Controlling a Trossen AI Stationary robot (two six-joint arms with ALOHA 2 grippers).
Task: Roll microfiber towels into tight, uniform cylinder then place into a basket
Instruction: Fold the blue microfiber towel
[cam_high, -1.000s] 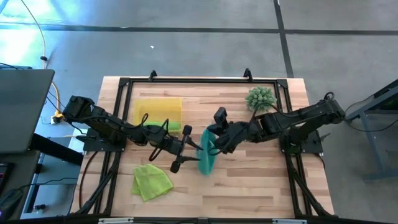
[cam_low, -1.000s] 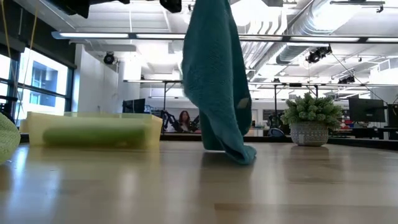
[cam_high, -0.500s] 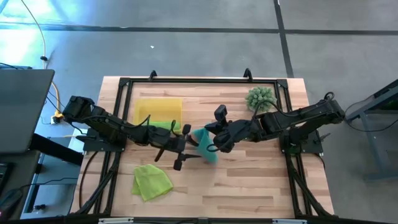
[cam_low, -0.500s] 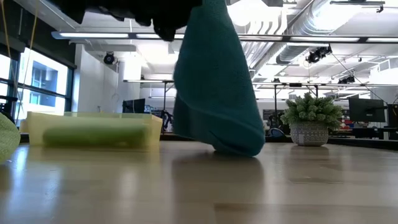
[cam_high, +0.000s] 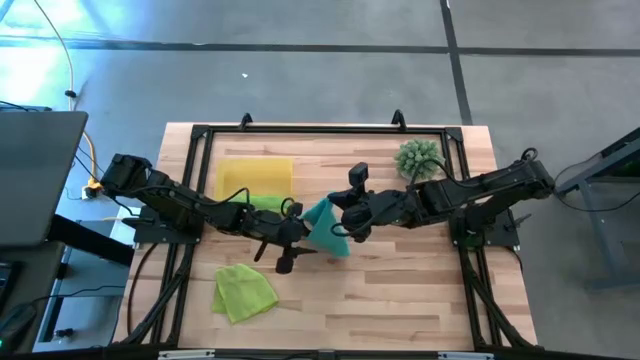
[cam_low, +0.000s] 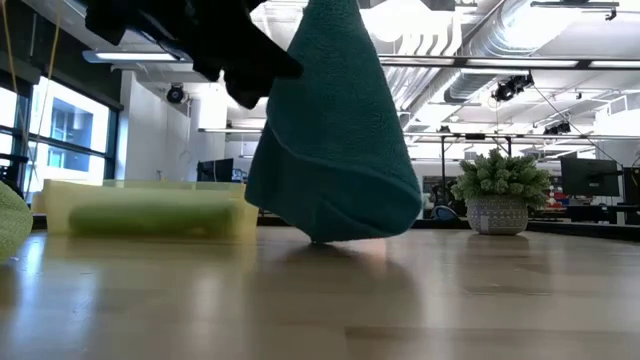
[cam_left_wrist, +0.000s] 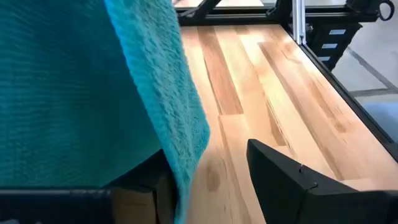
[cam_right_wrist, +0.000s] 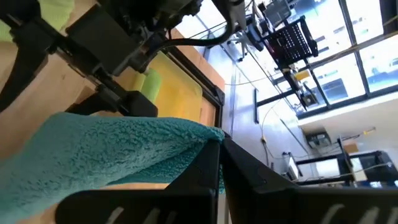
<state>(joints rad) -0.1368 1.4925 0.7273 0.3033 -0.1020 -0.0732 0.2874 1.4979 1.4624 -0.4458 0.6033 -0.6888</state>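
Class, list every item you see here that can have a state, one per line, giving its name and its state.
Teal towel: unrolled, hanging, lower edge touching the table.
Right gripper: shut on teal towel.
Left gripper: open, at the towel.
Lime towel: crumpled, loose on the table.
Rolled lime towel: in basket.
Basket: holds one roll.

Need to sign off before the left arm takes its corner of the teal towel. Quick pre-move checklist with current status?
1. Right gripper shut on the teal towel: ok, an edge is pinched between its jaws.
2. Left gripper jaws open beside the towel: ok, nothing clamped yet.
3. Towel off the table: not ok, its lower fold touches the wood in the low view.
4. Towel spread flat for rolling: not ok, it hangs bunched.
5. Basket has room: ok, one rolled lime green towel along one wall.
6. Loose lime green towel clear of both arms: ok.
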